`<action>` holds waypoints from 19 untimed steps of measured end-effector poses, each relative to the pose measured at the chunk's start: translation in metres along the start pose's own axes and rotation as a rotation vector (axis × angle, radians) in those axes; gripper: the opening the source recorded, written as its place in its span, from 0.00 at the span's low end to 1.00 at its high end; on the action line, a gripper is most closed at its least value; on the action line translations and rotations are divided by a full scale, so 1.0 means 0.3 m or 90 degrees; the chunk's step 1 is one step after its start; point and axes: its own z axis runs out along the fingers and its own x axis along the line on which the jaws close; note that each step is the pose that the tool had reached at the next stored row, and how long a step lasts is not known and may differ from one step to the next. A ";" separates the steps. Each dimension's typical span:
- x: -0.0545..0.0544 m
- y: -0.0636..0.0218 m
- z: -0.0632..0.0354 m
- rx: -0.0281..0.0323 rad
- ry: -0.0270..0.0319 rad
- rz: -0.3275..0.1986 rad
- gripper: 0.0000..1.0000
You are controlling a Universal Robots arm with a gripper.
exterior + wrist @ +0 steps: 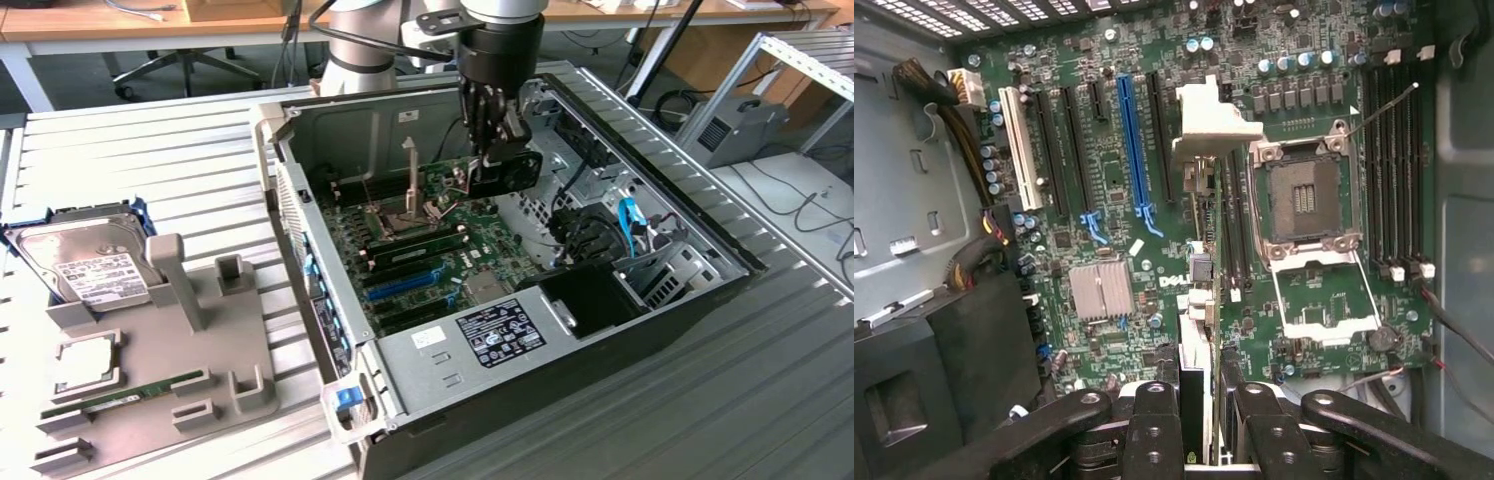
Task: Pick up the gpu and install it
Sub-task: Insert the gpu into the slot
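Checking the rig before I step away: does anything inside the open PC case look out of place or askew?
One thing: the CPU socket on the motherboard stands empty, its retention frame flipped open. Otherwise nothing looks spilled or damaged. The tool holds the gpu on edge above the board, inside the case.

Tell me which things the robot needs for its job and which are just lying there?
For the job: the gpu, gripped in the jaws; the open computer case; its motherboard.

Just lying about: the hard drive, the memory stick and the square chip, all at the grey holder beside the case.
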 end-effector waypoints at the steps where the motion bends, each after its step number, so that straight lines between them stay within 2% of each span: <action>1: 0.000 0.000 0.000 0.0002 0.0002 -0.002 0.26; 19: 0.000 0.000 0.000 0.0035 0.0023 -0.032 0.26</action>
